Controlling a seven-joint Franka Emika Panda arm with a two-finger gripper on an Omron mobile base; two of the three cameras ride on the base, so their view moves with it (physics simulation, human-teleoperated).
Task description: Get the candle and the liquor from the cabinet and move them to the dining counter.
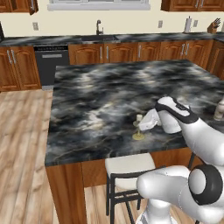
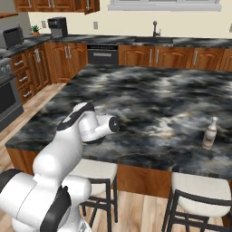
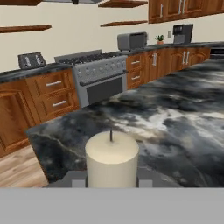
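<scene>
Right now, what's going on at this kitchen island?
The white arm's gripper is closed on the candle, whose round foot is just above the dining counter near its front edge. In the hand view the cream candle fills the space between the fingertips. The liquor already stands upright on the same counter, off to the arm's right. So only the liquor is on the island, and the candle isn't released yet.

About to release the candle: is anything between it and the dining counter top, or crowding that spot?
Nothing visible. The candle is held with its foot above the dining counter, the tool closed on it. The liquor stands well off to the side; the marble around the candle is bare.
</scene>
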